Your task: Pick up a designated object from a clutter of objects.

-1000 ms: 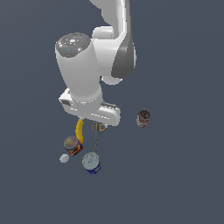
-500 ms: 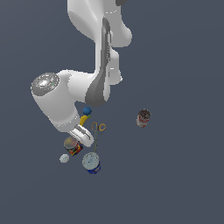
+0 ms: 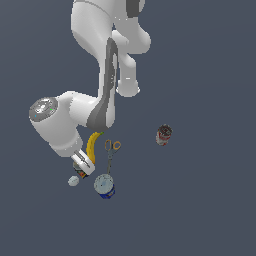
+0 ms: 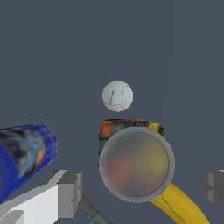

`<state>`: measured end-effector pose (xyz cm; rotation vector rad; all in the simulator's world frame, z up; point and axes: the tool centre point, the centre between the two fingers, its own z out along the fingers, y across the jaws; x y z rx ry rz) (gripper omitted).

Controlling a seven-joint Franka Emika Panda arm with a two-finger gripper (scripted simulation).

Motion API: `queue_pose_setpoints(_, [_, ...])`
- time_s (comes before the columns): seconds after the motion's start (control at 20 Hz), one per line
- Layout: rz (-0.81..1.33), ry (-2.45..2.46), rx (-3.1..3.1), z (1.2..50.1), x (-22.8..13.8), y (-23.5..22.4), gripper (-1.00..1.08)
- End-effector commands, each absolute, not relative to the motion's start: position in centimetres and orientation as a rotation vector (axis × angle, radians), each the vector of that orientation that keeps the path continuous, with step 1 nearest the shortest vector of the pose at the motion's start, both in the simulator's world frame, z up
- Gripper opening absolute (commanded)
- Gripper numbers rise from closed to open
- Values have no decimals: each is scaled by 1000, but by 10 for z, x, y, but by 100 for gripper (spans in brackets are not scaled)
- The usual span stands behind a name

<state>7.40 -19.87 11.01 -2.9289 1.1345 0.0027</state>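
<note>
The designated can has a multicoloured label (image 4: 130, 128) and a greyish metal top (image 4: 136, 164). In the exterior view only a sliver of it (image 3: 81, 174) shows under my hand. My gripper (image 3: 83, 167) hangs low right above it. In the wrist view my gripper (image 4: 142, 189) is open, with one finger (image 4: 70, 192) on each side of the can and a gap between each finger and the can. The clutter around it holds a white ball (image 3: 73, 181), a blue can (image 3: 104, 186), a banana (image 3: 92, 145) and scissors (image 3: 111, 150).
A dark red-brown can (image 3: 164, 134) stands apart at the exterior view's right. In the wrist view the white ball (image 4: 117, 96) lies just beyond the can, the blue can (image 4: 24, 153) is close beside one finger, and the banana (image 4: 179, 205) runs under the can's side. No blue ball shows.
The arm has swung down and toward the exterior view's left. The hand has dropped from above the banana and scissors to just over the multicoloured can.
</note>
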Motion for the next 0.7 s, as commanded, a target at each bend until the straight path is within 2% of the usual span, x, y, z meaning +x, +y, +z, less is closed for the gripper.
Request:
queue_pose_setpoints(0.0, [0, 1146, -2925, 108, 74, -201, 100])
queue_pose_setpoints(0.25, [2, 1141, -2927, 102, 74, -200, 100])
queue_pose_setpoints(0.65, [0, 1146, -2925, 64, 73, -201, 100])
